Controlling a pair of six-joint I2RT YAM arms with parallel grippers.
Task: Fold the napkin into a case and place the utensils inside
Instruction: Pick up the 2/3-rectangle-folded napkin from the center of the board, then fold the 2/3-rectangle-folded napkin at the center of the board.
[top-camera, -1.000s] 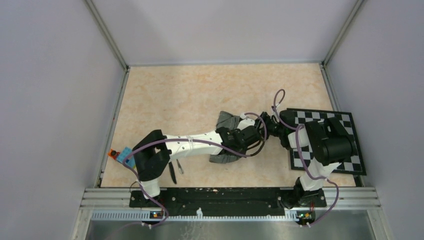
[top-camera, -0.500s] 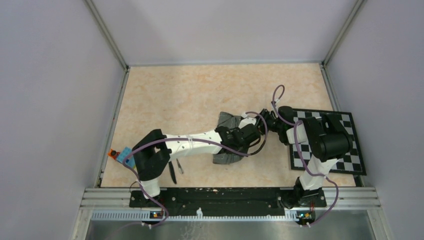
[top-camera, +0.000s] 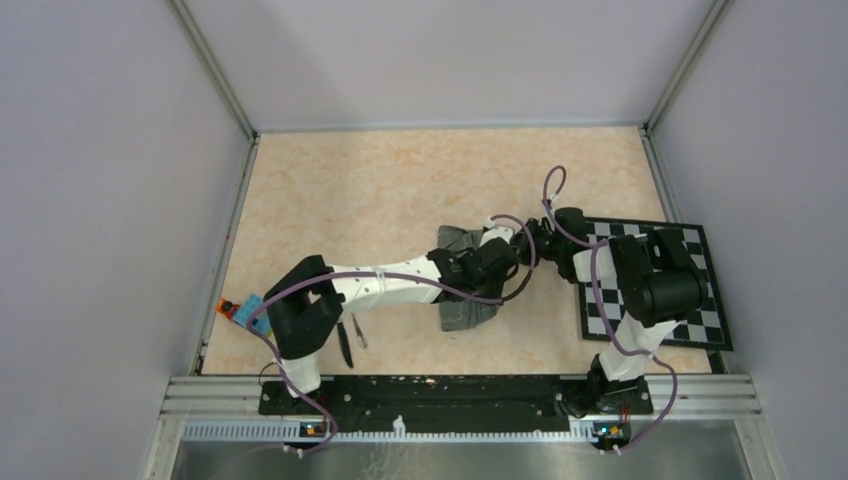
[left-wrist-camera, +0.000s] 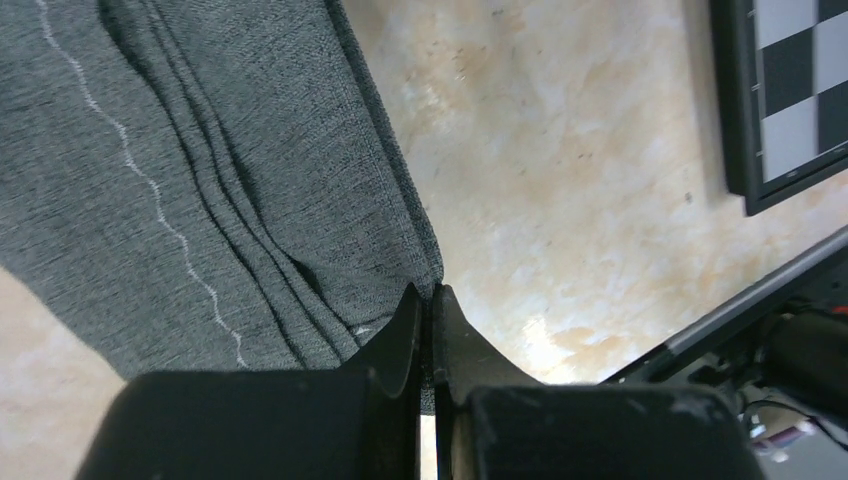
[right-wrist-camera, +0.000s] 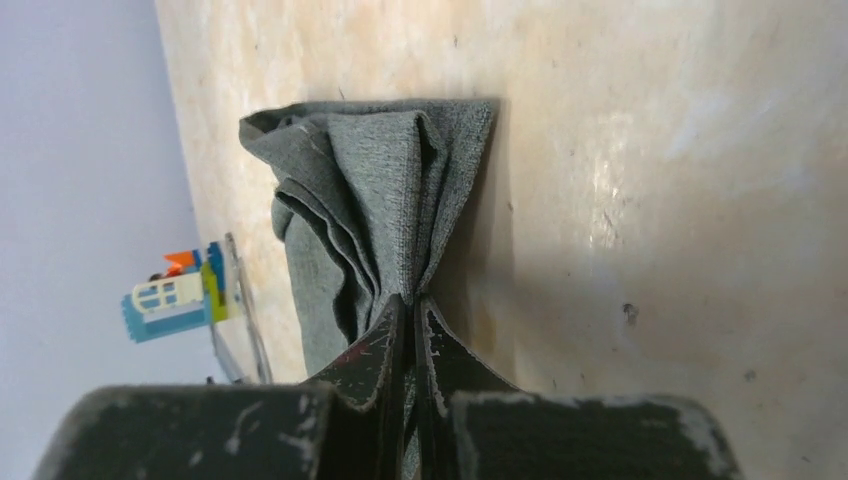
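Napkin (left-wrist-camera: 300, 150) — stitched hem (left-wrist-camera: 125, 150), left wrist only

Beige marbled counter (top-camera: 380, 190): a bunched grey napkin (top-camera: 462, 313) lies mid-counter, a checkered board (top-camera: 700, 250) at the right edge, the utensils (top-camera: 350, 340) near the front edge, and a colourful toy block (top-camera: 245, 310) at the left edge.

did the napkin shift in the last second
Yes, the napkin shifted: its near end swung right, toward the checkered board.
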